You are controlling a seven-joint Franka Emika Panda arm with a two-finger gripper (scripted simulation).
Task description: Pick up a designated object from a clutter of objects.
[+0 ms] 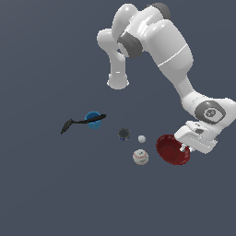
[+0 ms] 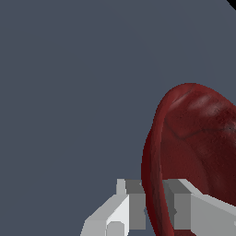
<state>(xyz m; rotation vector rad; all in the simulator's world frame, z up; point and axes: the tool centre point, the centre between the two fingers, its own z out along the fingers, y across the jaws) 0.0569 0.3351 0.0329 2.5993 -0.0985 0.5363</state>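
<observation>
Red bowl (image 1: pixel 172 149): on worktop (image 1: pixel 46 193), exterior view's right, just right of baseball (image 1: pixel 140 157). Pincer (image 2: pixel 154 214): fingers straddle bowl rim, contact unclear; can't tell if gripping. Advice: close firmly on rim, lift straight, slow; avoid tilt.
</observation>
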